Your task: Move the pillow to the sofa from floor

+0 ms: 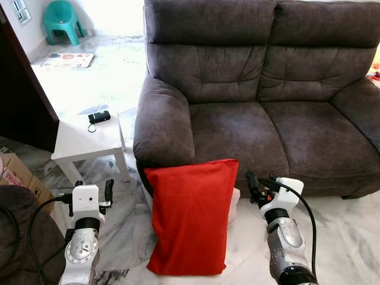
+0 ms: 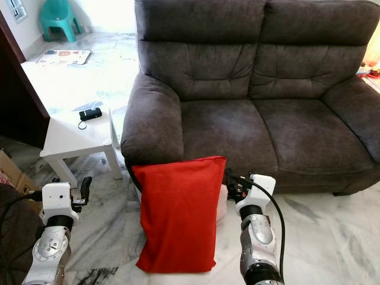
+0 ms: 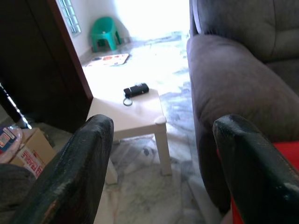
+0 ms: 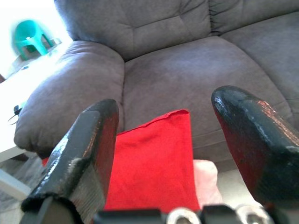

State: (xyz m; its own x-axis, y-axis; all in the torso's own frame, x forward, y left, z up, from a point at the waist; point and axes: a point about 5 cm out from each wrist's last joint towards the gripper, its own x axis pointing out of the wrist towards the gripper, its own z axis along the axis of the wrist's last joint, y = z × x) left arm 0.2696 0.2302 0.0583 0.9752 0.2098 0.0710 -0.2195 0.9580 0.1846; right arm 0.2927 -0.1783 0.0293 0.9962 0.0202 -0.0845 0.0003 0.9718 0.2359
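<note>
Nearest the camera, the two silver arms reached forward low over the pale marbled floor (image 1: 344,225). The left gripper (image 1: 94,191) hovered beside the small white bench (image 1: 77,142), its black fingers (image 3: 70,177) spread wide apart with nothing between them. The right gripper (image 1: 260,185) hung just in front of the sofa's seat edge, its fingers (image 4: 86,154) also wide apart and empty.

Between the two grippers stood the plain red fabric pillow (image 1: 190,217), a tall rectangle propped upright on the floor. Its top edge leaned against the front of the dark grey-brown upholstered two-seat sofa (image 1: 261,89), below the sofa's left armrest (image 1: 161,119) and seat cushion. The pillow's cloth was smooth and slightly slack, its upper corners soft. It lay nearer the right gripper, just beside those fingers without touching them, and further from the left gripper. Something pale pink peeked from behind the pillow's lower right side; I could not tell what it was.

Open floor ran to the right of the pillow along the sofa front. On the left, a strip of floor separated the bench's leg from the armrest. A small black device with a strap (image 1: 98,117) lay on the bench. A cardboard box (image 1: 18,175) sat at the left edge, and a teal plastic chair (image 1: 62,21) stood far back.
</note>
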